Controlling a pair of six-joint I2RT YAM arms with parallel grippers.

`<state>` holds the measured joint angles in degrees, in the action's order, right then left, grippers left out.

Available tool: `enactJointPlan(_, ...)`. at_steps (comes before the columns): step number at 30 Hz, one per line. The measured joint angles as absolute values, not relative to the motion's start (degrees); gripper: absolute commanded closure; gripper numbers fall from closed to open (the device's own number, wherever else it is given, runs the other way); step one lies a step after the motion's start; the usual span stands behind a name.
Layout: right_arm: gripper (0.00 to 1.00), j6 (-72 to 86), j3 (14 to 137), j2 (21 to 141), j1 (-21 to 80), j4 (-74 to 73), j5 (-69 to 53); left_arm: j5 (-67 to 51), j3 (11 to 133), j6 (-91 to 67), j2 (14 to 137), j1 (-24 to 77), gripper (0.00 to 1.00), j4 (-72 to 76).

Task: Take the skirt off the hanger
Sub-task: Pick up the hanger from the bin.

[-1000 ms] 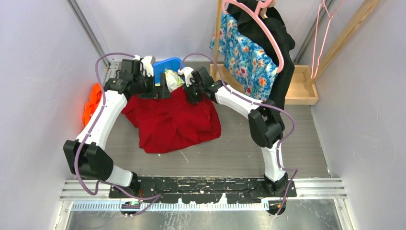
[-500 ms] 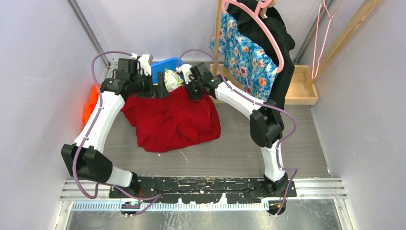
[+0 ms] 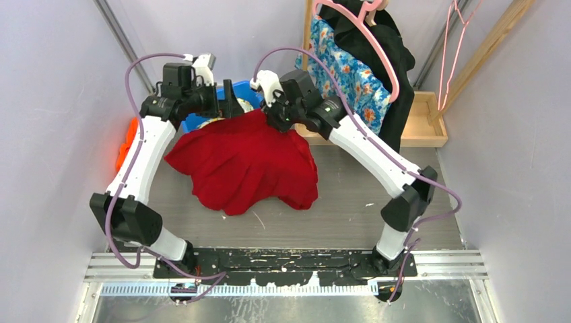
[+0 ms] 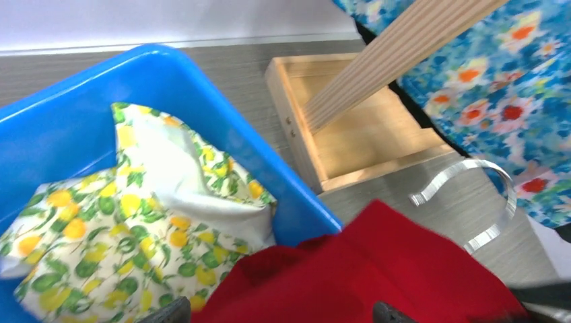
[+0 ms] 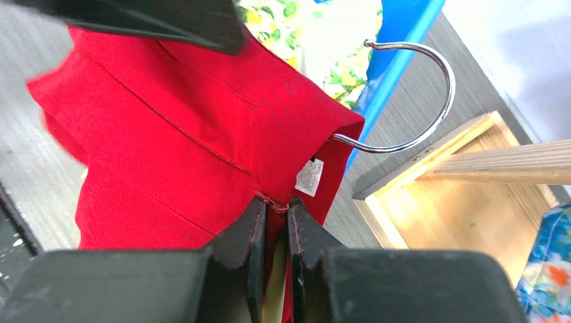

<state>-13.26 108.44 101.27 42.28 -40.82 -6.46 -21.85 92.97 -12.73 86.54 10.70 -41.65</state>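
Evidently unfinished: the red skirt [image 5: 168,148] is still on its hanger [image 5: 450,87], hook at two o'clock. The right gripper [image 5: 275,205] is nearly closed, pinching the waistband. The left gripper [image 4: 279,315] stands wide, its hold unclear.

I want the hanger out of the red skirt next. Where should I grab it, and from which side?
Probably the chrome hook: it is the only hanger part showing, sticking out of the waistband of the red skirt toward the wooden tray. Come from the wooden tray side, where nothing covers it.

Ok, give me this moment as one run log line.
right gripper: shut on red skirt | left gripper: at skirt edge, grip unclear | hanger: not removed, hook protrudes
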Motion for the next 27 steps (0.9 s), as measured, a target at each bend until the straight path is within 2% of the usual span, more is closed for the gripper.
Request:
enactJointPlan(5, 1.0, -14.13, 108.44, 96.2, 44.42, -43.46, -6.52, -26.68, 95.74, -12.58, 90.54, 13.67, 0.01, -39.7)
enactJointPlan(12, 1.0, -15.22, 107.61, 94.98, 44.51, -46.46, -5.76, -35.68, 94.59, -12.56, 91.59, 16.08, 0.01, -36.16)
enactJointPlan(27, 1.0, -18.9, 107.33, 94.98, 44.56, -48.14, -4.03, -50.65, 86.11, -10.11, 85.41, 15.62, 0.0, -32.47)
